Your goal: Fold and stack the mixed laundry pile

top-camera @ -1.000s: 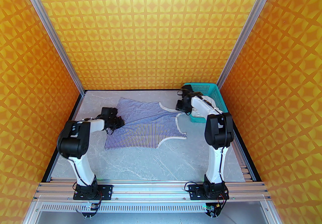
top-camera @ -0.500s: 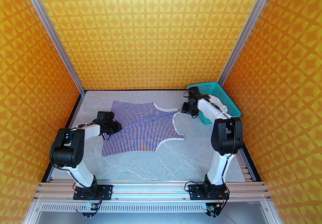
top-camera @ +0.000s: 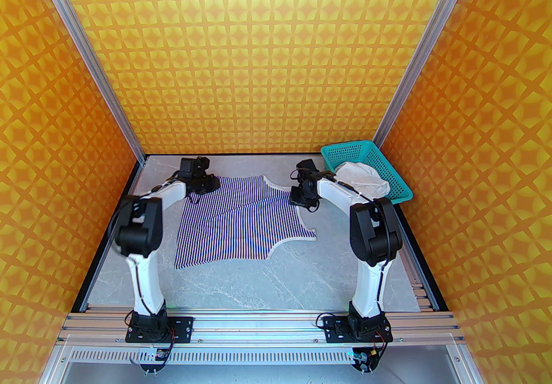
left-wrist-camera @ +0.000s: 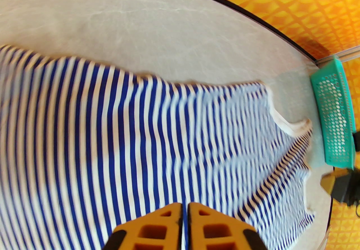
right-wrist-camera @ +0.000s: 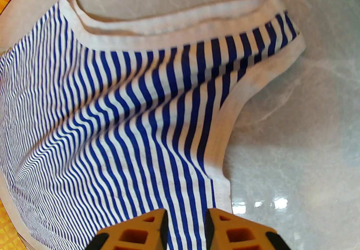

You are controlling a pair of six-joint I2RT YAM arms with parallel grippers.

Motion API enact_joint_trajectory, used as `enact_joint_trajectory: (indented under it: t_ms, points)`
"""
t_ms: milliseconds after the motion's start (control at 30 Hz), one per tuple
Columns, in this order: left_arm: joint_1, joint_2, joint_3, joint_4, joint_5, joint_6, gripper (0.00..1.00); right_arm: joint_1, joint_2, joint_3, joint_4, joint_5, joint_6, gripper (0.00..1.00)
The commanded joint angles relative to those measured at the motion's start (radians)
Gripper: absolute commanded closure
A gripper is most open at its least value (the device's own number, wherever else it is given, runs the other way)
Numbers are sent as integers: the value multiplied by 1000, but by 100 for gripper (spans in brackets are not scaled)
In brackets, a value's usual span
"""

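Note:
The striped garment [top-camera: 241,222] lies spread on the table's middle, its whitish trim toward the right. My left gripper [top-camera: 211,184] hovers over its far left corner. In the left wrist view, that gripper [left-wrist-camera: 184,212] has its fingers pressed almost together above the stripes [left-wrist-camera: 112,119], and I cannot see cloth pinched between them. My right gripper [top-camera: 299,196] sits at the garment's far right strap. In the right wrist view, its fingers [right-wrist-camera: 187,223] stand apart with the strap's striped cloth [right-wrist-camera: 180,159] lying between them. The white cloth [top-camera: 362,179] is bundled in the basket.
The teal perforated basket [top-camera: 345,149] stands at the far right corner, close behind the right arm, and also shows in the left wrist view [left-wrist-camera: 336,114]. The grey table [top-camera: 267,283] is bordered by orange walls on three sides.
The garment has settled flatter. My left gripper moved from its left edge up to the far left corner. My right gripper swung left from the basket to the strap, uncovering the white cloth.

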Motion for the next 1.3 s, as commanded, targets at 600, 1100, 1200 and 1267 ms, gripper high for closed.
enact_joint_trajectory:
  t_ms: [600, 1100, 1200, 1267]
  points:
    - [26, 111, 167, -40, 53, -49, 80, 13, -258, -351, -139, 315, -17, 63]
    - [18, -736, -652, -257, -248, -76, 59, 253, -586, -637, 115, -220, 368, 52]
    - [28, -902, -772, -389, -371, -125, 55, 330, -578, -737, 311, -298, 551, 50]
    - [43, -990, -839, -436, -408, -186, 47, 349, -558, -793, 424, -327, 663, 50]
